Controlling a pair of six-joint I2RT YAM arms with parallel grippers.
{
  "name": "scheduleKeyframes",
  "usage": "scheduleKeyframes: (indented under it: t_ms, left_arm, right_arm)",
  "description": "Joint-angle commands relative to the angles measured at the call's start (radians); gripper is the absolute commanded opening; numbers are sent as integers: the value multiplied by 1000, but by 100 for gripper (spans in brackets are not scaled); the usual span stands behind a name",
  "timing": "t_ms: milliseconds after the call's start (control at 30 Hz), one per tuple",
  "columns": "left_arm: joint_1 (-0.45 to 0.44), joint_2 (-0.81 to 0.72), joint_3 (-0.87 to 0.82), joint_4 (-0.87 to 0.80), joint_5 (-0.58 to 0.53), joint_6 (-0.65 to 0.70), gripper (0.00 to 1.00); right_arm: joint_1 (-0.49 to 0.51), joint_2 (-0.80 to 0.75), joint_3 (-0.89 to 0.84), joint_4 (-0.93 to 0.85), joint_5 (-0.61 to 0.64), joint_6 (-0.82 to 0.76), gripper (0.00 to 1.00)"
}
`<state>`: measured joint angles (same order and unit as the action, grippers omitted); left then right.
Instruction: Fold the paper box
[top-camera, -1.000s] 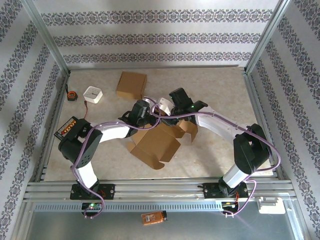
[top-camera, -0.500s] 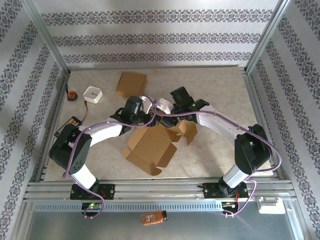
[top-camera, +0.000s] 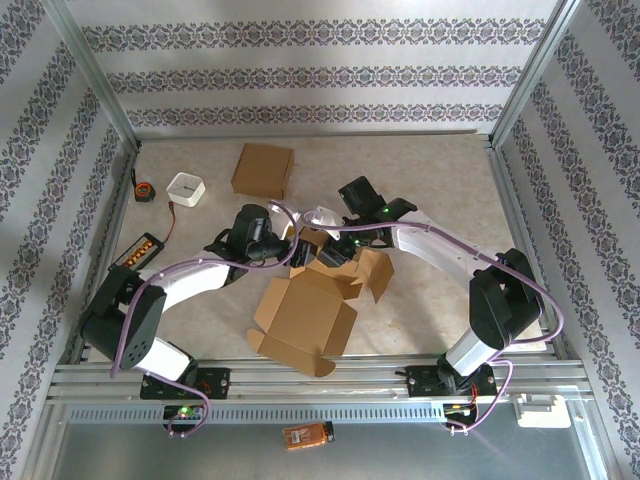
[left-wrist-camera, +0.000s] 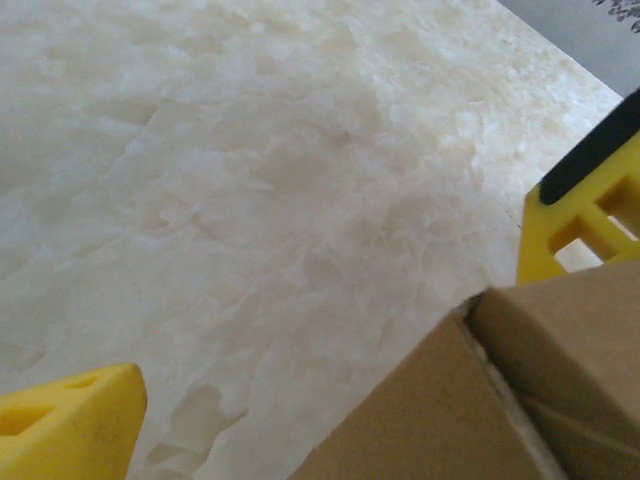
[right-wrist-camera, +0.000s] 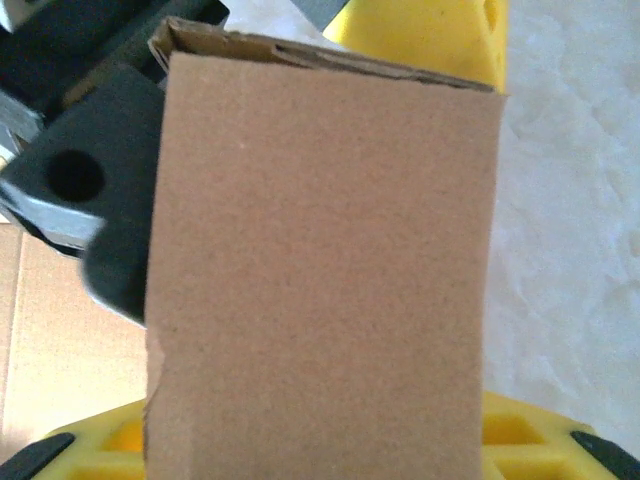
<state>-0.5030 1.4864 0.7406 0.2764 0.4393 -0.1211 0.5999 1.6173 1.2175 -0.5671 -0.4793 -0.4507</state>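
The brown paper box lies partly unfolded in the middle of the table, flaps spread. My right gripper is shut on its far upright flap, the panel pinched between yellow fingers. My left gripper stands open just left of that flap. In the left wrist view its yellow fingers are wide apart over the table, and a corner of the box reaches in from the lower right without being held.
A folded cardboard box sits at the back. A white square block and a small tape measure lie at the back left, and an orange-and-black item rests by the left rail.
My left gripper has opened, let go of the box and drawn back to the left. The box's body has swung down toward the near edge. The right gripper keeps its hold.
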Motion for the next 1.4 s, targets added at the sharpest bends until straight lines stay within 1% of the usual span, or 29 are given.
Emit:
scheduleKeyframes:
  t_ms: [0, 67, 100, 133, 200, 233, 300, 367, 500, 600, 700, 767, 833, 967, 1033, 1100, 1267, 1367]
  left_arm:
    - [-15, -81, 2, 106, 178, 32, 91]
    - [-28, -79, -10, 84, 159, 63, 91]
    - [-34, -70, -11, 61, 130, 79, 91]
    - [-40, -60, -9, 33, 91, 94, 91]
    - [-59, -22, 6, -35, -39, 126, 90]
    - [-64, -5, 12, -52, -56, 144, 90]
    - [-68, 22, -4, -16, -31, 155, 90]
    - [-68, 20, -33, 56, 9, 125, 90]
    - [-68, -28, -76, 141, 79, 84, 89]
    - [-68, -79, -122, 214, 162, 51, 89]
    - [-68, -126, -151, 237, 224, 38, 89]
    - [-68, -147, -161, 214, 234, 40, 88]
    - [-68, -162, -170, 172, 210, 56, 87]
    - [-66, -175, -176, 82, 116, 110, 85]
    - [-65, -170, -181, 78, 86, 130, 84]
    - [-56, -157, -183, 89, 67, 137, 81]
    - [-45, -82, -156, 119, 23, 132, 77]
    - [-45, -30, -142, 163, 35, 117, 72]
  right_arm:
    - [-6, 39, 17, 7, 40, 2, 45]
    - [-6, 42, 19, 9, 42, 10, 44]
    - [-6, 40, 19, 13, 42, 12, 44]
    - [-6, 39, 19, 15, 42, 14, 44]
    - [-6, 41, 19, 18, 35, 17, 44]
    - [-6, 41, 21, 19, 32, 18, 44]
    - [-6, 44, 22, 18, 34, 18, 45]
    - [-6, 45, 22, 14, 45, 16, 44]
    - [-9, 35, 12, 11, 57, 10, 44]
    - [-10, 35, 10, 12, 55, 12, 45]
    - [-9, 38, 8, 12, 55, 12, 45]
    - [-10, 39, 7, 15, 54, 12, 45]
    - [-11, 41, 7, 17, 53, 12, 44]
    - [-11, 42, 4, 18, 50, 12, 44]
    - [-11, 43, 4, 16, 51, 9, 44]
    - [-11, 43, 4, 18, 49, 8, 44]
    - [-11, 43, 5, 18, 45, 10, 44]
    - [-11, 43, 4, 16, 46, 9, 44]
